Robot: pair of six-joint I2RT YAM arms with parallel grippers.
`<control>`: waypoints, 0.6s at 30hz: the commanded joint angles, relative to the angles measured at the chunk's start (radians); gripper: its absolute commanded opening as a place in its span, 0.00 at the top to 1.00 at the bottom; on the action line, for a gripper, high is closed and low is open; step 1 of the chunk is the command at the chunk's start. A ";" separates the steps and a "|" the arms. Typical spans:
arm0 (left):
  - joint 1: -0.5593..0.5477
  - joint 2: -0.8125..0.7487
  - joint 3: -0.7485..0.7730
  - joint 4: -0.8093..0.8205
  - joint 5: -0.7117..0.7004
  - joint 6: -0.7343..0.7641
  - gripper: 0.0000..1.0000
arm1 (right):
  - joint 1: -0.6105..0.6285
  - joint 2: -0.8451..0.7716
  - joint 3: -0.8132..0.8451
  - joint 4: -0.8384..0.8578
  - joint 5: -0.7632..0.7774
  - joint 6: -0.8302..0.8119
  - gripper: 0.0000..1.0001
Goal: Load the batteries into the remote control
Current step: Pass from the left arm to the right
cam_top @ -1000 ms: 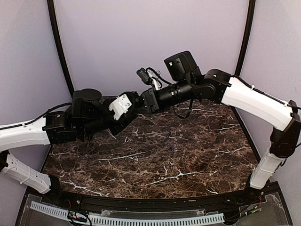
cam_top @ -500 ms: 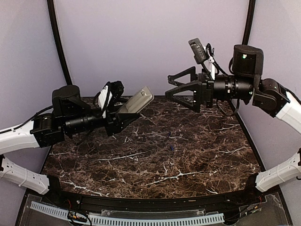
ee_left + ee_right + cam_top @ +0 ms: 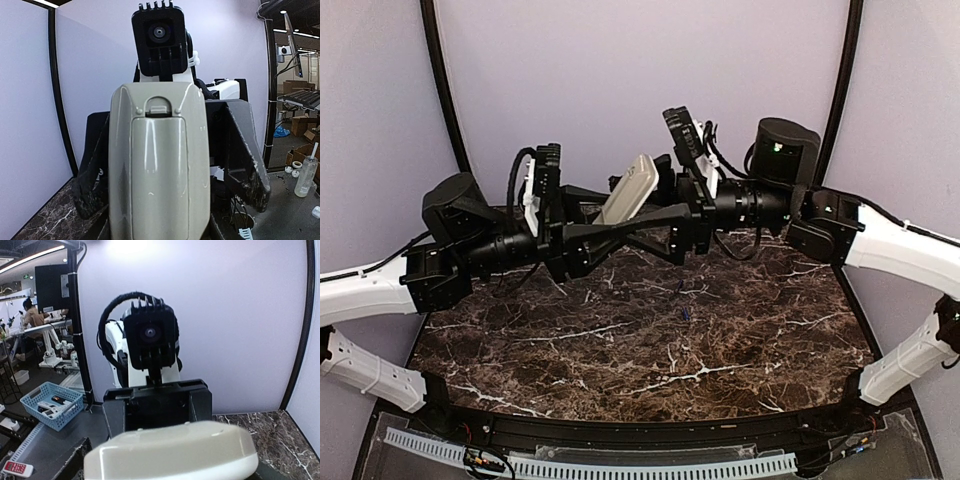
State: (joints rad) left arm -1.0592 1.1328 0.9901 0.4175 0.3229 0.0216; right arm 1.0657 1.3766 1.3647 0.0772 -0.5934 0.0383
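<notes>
Left wrist: remote control (image 3: 158, 165) cover (image 3: 159, 182) closed | top external: batteries (image 3: 687, 314) on table (image 3: 620, 350)

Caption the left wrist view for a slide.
Remote control, back cover closed, between the right end effector's open fingers.

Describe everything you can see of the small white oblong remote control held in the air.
The oblong remote control looks like smooth plastic, white at the edge, grey-beige on the back. The back shows a shut battery cover with a latch tab at its top. It hangs tilted above the marble table, its lower end clamped in the left gripper, while the open right gripper has a finger on either side.
</notes>
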 commanded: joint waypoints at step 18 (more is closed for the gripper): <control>0.001 0.014 -0.012 0.129 0.072 -0.084 1.00 | 0.023 0.052 -0.009 0.185 -0.061 0.047 0.89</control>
State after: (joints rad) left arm -1.0576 1.1503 0.9733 0.4995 0.3779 -0.0521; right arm 1.0714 1.4082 1.3304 0.2859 -0.6323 0.0898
